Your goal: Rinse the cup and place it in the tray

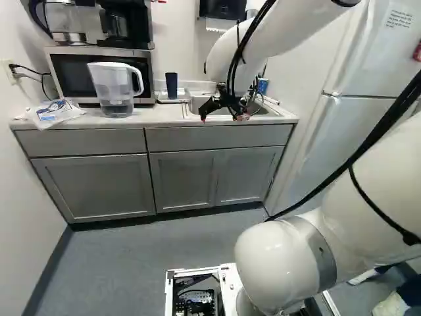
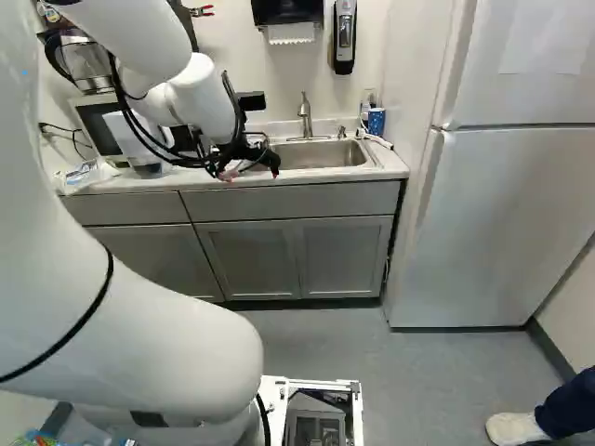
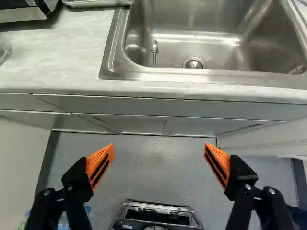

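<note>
The black, orange-padded pincer [image 3: 159, 146] is spread wide. The tall, dark blue cup [image 1: 172, 85] seems to stand on the pale, flat tray [image 1: 185, 99]. Reach round both sides, then squeeze softly.

arm [image 1: 279, 29] reaching forward; end effector [image 1: 223, 117] tilted down; orange pads [image 3: 100, 164] spread wide

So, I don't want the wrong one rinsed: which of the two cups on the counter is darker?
The dark navy cup, between the pitcher and the sink; the other cup, past the sink by the fridge, is brighter blue.
</note>
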You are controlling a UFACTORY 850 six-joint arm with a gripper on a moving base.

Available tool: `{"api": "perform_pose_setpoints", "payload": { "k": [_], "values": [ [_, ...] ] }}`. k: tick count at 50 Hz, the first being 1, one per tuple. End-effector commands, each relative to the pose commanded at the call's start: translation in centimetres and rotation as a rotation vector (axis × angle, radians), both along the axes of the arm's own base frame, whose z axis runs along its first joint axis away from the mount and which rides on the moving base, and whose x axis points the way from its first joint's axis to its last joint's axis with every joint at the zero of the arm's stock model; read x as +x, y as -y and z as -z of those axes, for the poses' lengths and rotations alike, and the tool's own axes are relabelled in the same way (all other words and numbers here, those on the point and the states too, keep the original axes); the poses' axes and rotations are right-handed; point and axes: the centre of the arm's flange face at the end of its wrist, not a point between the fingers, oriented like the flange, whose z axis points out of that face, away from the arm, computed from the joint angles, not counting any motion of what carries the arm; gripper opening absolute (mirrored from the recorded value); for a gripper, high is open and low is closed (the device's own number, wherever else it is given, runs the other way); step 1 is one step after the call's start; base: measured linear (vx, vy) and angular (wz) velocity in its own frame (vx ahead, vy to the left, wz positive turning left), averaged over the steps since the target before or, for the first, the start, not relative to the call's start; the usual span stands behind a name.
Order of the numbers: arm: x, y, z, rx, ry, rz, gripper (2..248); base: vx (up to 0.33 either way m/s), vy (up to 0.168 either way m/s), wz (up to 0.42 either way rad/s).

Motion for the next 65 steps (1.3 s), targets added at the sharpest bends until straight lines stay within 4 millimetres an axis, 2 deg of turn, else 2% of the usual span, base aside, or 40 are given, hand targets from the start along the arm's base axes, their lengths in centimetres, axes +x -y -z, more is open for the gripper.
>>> {"api": "perform_pose_setpoints", "payload": {
  "k": [30,48,65],
  "values": [
    [-1.9,1.2,6.1,0.027,0.148,0.014,247,0.0,0.0,0.0],
    [-4.1,2.1,10.1,0.04,0.258,0.03,247,0.0,0.0,0.0],
    [-6.4,2.8,13.2,0.046,0.349,0.045,247,0.0,0.0,0.0]
  ]
}}
